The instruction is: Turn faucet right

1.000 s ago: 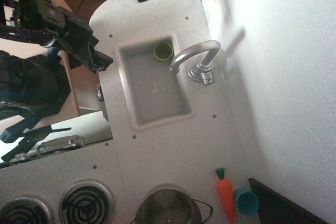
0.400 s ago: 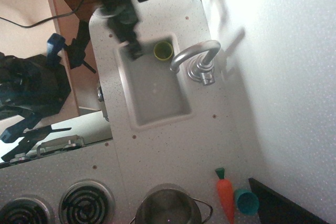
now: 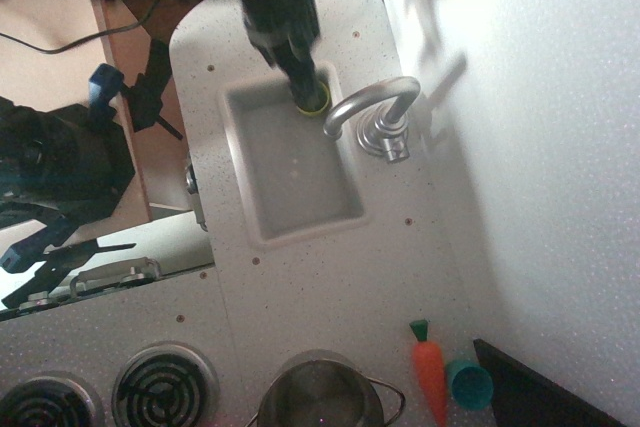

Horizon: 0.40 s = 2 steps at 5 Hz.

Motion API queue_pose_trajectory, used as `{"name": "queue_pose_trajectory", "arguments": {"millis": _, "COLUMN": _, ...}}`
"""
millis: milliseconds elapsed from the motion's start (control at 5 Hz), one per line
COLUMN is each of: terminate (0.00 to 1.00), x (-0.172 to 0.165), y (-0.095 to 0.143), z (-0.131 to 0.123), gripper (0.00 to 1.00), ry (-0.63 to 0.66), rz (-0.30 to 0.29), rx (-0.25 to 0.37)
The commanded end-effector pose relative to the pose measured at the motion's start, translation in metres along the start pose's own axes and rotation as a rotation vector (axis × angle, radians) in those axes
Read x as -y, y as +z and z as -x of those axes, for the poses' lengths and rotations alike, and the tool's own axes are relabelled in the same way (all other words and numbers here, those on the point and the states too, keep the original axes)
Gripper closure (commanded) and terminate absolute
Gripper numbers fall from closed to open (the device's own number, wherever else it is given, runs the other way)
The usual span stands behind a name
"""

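Faucet (image 3: 372, 107) sits at centre-right of frame, on the desk (image 3: 330, 277) just right of the sink (image 3: 290, 162). Round chrome base at approx the sink's right rim; arched spout curves up and over to the left, tip hanging over the sink's upper right part. Silver, shiny, no contact w/ the arm.

Gripper (image 3: 305, 82) comes in from top centre of frame, dark and motion-blurred. Its lower end is over the sink's upper edge, right on top of a small yellow-green cup (image 3: 312, 99) that stands in the sink's top right corner. Cup partly covered by the arm. Gripper tip is near the spout, just left of it, but apart from it. Jaws: cannot tell whether apart or together, blur too heavy; possibly close to the cup rim, not sure of contact.

Other items: steel pot (image 3: 320, 392) at bottom centre, cut by the frame edge. Toy carrot (image 3: 430, 372) w/ green top at lower right on the desk, teal cup (image 3: 468, 384) touching or just beside it on its right. Two stove burners (image 3: 165, 385) at lower left. White wall (image 3: 530, 147) fills the right side. Black clamps and cabling at left edge, off the desk.
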<state>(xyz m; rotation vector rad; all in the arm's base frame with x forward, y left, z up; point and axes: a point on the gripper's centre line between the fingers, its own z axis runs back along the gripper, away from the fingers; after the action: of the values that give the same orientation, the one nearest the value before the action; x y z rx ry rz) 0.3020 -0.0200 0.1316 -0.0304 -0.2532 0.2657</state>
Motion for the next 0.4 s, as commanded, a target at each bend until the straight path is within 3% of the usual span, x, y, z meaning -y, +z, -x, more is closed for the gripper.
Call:
{"name": "queue_pose_trajectory", "arguments": {"millis": 0, "terminate": 0.0, "x": 0.025, "y": 0.033, "z": 0.012, "gripper": 0.0, "ry": 0.049, "rz": 0.017, "rx": 0.155}}
{"name": "queue_pose_trajectory", "arguments": {"millis": 200, "terminate": 0.0, "x": 0.035, "y": 0.03, "z": 0.029, "gripper": 0.0, "ry": 0.038, "rz": -0.014, "rx": 0.159}}
